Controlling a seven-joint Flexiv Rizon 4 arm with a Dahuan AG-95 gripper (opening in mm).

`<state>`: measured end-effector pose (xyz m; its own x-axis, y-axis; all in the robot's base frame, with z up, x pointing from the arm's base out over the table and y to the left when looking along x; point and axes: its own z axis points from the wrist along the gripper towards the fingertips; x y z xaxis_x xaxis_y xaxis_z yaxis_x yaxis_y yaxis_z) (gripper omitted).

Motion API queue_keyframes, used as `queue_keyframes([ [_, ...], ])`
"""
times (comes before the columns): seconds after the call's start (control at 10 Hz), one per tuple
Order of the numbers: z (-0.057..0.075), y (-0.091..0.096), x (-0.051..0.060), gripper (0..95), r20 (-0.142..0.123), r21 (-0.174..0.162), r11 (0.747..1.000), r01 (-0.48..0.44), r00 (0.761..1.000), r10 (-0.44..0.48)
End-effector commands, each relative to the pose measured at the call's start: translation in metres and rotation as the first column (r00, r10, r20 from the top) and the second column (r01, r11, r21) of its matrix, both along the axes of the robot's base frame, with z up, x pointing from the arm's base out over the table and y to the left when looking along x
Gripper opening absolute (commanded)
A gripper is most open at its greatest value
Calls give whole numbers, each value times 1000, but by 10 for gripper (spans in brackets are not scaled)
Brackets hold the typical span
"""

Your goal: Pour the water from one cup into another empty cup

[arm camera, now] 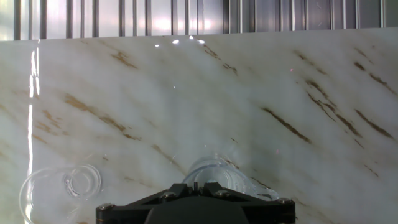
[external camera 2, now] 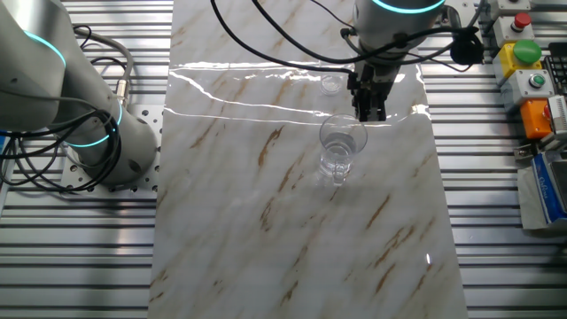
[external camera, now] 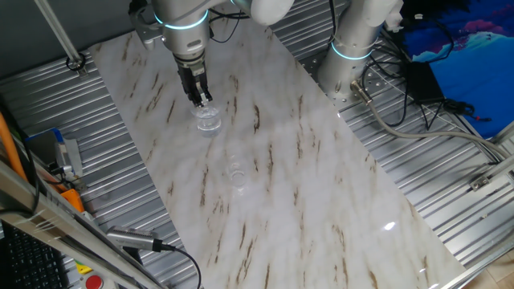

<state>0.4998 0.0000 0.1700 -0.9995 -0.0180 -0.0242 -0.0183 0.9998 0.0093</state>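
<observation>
Marble table [external camera: 321,185] — fingers [external camera: 201,99] above tumbler [external camera: 207,120]

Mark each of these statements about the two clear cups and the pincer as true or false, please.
1. Both cups stand upright on the marble table. True.
2. The pincer is at the smaller cup. False: it is at the rim of the larger tumbler.
3. The two cups touch each other. False: bare marble shows between them in both fixed views.
4. The tumbler is tilted for pouring. False: it is level and appears to rest on the table.
5. Nothing touches the smaller cup. True.
</observation>
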Motion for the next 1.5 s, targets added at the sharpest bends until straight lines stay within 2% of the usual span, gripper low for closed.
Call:
queue_keyframes([
  [0.1,0,0,0,0,0,-1,998,-63,998,63],
  [0.3,0,0,0,0,0,-1,998,-59,998,59],
  [0.5,0,0,0,0,0,-5,991,-131,991,131],
  [0.8,1,-4,-1,0,-9,-4,987,-160,987,160],
  [0.9,0,-17,-5,0,-9,0,977,-214,977,214],
  [1.2,-8,-40,-12,0,-8,-4,950,-312,950,312],
  [1.5,-15,-58,-18,0,-5,-3,936,-353,936,353],
])
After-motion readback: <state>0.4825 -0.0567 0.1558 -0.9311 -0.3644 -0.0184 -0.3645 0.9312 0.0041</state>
